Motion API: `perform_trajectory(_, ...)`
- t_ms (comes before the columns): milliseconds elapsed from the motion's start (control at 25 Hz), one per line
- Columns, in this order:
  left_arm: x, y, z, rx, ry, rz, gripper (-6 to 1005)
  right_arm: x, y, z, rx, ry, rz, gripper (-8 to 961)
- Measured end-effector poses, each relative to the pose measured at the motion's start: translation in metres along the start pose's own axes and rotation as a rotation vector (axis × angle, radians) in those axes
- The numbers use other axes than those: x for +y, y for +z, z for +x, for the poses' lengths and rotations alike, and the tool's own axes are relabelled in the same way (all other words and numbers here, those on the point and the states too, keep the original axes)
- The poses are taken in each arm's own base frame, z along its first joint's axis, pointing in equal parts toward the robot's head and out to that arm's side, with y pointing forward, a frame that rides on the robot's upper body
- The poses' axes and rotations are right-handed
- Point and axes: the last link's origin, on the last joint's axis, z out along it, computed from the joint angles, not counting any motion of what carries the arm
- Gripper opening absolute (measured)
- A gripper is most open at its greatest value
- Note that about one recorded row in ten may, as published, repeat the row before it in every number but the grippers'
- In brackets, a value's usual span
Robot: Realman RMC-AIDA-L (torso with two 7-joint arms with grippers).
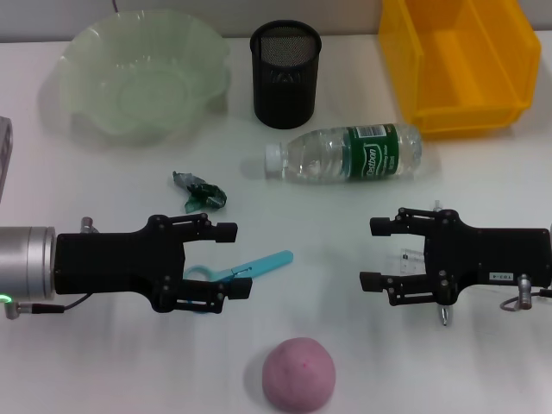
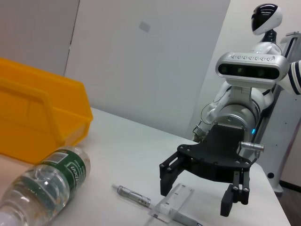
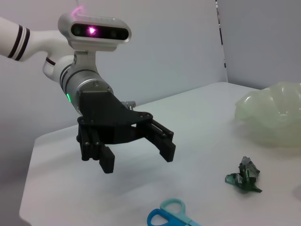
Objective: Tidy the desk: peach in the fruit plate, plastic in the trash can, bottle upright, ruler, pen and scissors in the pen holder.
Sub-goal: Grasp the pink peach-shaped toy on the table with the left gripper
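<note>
both arms hover low over the white bench (image 1: 103,362), facing each other. the left gripper (image 1: 231,262) has its jaws apart above the handles of the blue plastic scissors (image 1: 259,266). the right gripper (image 1: 376,254) is spread wide too, over a clear plastic ruler (image 2: 173,201) and a slim silver pen (image 2: 134,196). the pink round peach (image 1: 298,374) sits near the front edge between them. a crumpled green plastic wrapper (image 1: 200,191) lies by the pale green fluted fruit plate (image 1: 142,73). the clear green-labelled water bottle (image 1: 349,153) lies on its side before the black mesh pen holder (image 1: 285,74) and the yellow plastic bin (image 1: 461,65).
</note>
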Motion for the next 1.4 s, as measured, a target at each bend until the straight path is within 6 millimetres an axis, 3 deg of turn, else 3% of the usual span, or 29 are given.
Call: perform_trajectory(1400, 0.0011, 0.005, 0.0022, -0.002, 0.007, -0.02, 847, -0.0001, -0.0024, -0.0004, 0.001, 0.003, -0.001, 828)
